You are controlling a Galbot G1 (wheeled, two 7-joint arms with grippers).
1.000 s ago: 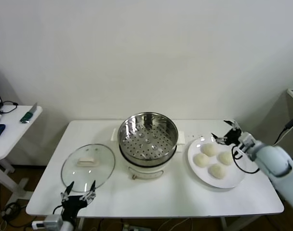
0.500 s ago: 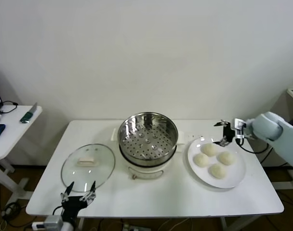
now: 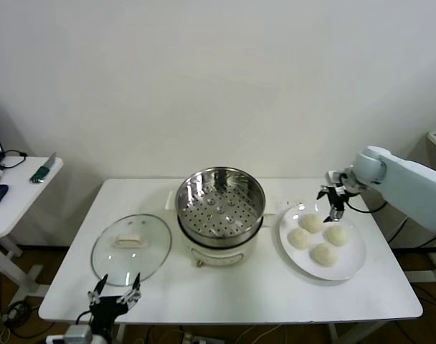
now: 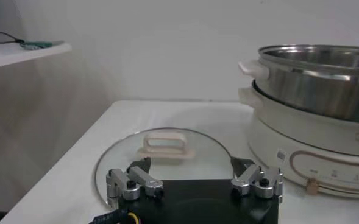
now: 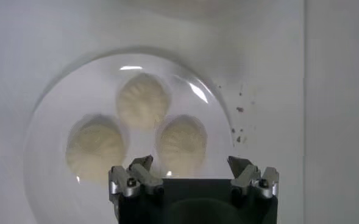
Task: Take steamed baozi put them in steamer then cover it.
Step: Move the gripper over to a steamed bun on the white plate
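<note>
The steamer (image 3: pixel 219 206), a shiny steel basket with a perforated floor, sits on its white pot base at the middle of the white worktop (image 3: pixel 225 290), and nothing lies in it. The four steamed baozi (image 3: pixel 320 238) rest together on a white plate (image 3: pixel 351 266) toward the worktop's right edge, just beside the steamer. The right claw (image 3: pixel 333 196) hangs above the plate's far rim, over the bun nearest the back edge, its fingers spread wide and grasping nothing; in the right wrist view three of the buns (image 5: pixel 142 100) lie on the plate (image 5: pixel 51 115) below the parted fingertips (image 5: pixel 133 176). The round glass lid (image 3: pixel 130 247) with its white handle lies flat on the worktop near the left front corner, just beside the steamer base. The left claw (image 3: pixel 115 294) waits at the front edge, just by the lid's near rim, released and empty, its fingers (image 4: pixel 133 181) apart before the lid (image 4: pixel 167 159).
</note>
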